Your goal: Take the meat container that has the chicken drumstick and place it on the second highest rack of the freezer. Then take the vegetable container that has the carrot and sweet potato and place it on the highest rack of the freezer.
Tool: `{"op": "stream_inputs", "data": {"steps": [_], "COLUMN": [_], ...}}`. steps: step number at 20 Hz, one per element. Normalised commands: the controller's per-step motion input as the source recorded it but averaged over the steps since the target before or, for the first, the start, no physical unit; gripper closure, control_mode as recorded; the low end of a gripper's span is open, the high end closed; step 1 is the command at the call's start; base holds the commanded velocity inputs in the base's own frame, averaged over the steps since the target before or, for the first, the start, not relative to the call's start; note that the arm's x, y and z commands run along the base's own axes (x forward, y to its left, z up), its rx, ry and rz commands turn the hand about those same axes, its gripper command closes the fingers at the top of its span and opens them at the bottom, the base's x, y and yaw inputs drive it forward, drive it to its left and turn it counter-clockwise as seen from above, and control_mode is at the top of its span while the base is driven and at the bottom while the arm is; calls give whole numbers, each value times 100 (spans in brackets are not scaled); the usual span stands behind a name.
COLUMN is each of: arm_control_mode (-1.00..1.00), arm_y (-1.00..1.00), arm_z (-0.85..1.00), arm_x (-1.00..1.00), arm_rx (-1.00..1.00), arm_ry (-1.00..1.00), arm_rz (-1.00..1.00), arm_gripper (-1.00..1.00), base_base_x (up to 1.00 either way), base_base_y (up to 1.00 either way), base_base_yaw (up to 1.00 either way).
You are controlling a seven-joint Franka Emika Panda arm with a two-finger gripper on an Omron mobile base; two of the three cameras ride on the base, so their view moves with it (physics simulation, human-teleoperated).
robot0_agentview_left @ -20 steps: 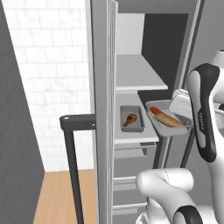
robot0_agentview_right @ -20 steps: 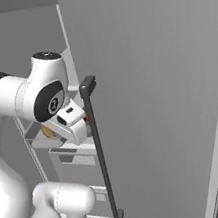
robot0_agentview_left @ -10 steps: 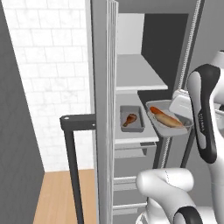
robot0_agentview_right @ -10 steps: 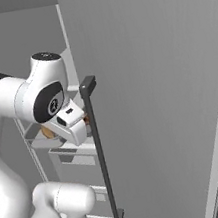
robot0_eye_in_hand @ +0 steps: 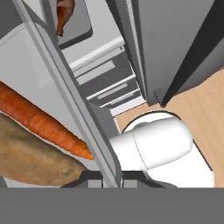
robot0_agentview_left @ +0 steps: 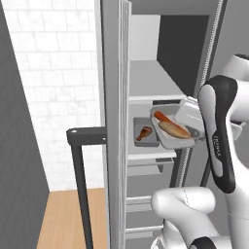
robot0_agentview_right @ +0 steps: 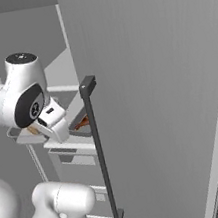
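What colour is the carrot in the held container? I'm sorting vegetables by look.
Bright orange; the carrot shows best in the hand view, lying beside the brown sweet potato.

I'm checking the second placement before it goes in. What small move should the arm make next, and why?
Probably lift a little more. The gripper is shut on the vegetable container wall, carrot and sweet potato inside, but it hangs beside the meat container, below the highest rack.

A short line of small light lettering is seen printed lengthwise on the arm's black part (robot0_agentview_left: 217, 146), but it is too small and blurred to be read. No other text can be made out.
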Motion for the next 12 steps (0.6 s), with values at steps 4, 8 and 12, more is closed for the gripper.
{"op": "stream_inputs", "data": {"steps": [4, 8, 12], "arm_control_mode": [-100, -100, -100], "arm_y": [0, 1, 0], "arm_z": [49, 27, 9], "arm_x": [33, 17, 41], "arm_rx": [7, 0, 0], "arm_ry": [-7, -14, -16], "arm_rz": [0, 0, -6], "arm_gripper": [100, 100, 100], "base_base_x": [0, 0, 0], "base_base_y": [0, 0, 0], "base_base_yaw": [0, 0, 0]}}
